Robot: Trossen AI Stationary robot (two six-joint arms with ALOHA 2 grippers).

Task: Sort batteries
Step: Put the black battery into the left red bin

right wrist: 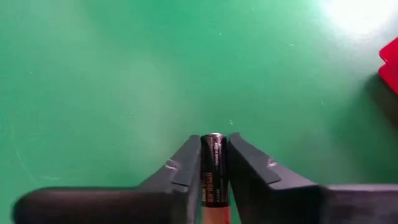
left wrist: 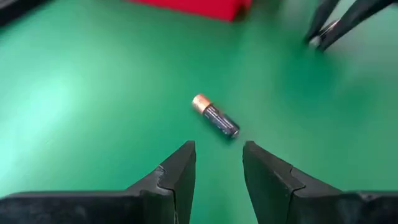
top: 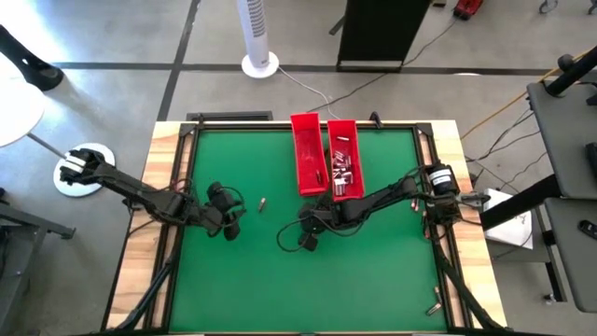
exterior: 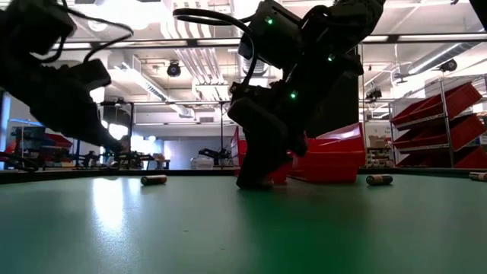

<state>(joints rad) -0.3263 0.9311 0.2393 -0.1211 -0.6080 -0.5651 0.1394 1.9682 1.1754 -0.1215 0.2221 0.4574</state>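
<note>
The right gripper [right wrist: 214, 167] pinches a battery [right wrist: 212, 168] between its jaws, while the left gripper [left wrist: 219, 163] hangs jaws-spread over another battery [left wrist: 216, 116] on the surface [top: 373, 271].

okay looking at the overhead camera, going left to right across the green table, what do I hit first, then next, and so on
left gripper → loose battery → right gripper, shut on a battery → right-hand red tray holding batteries.

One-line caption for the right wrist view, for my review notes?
Right claw closed on a dark battery held upright between its fingers, just above the green table.
</note>
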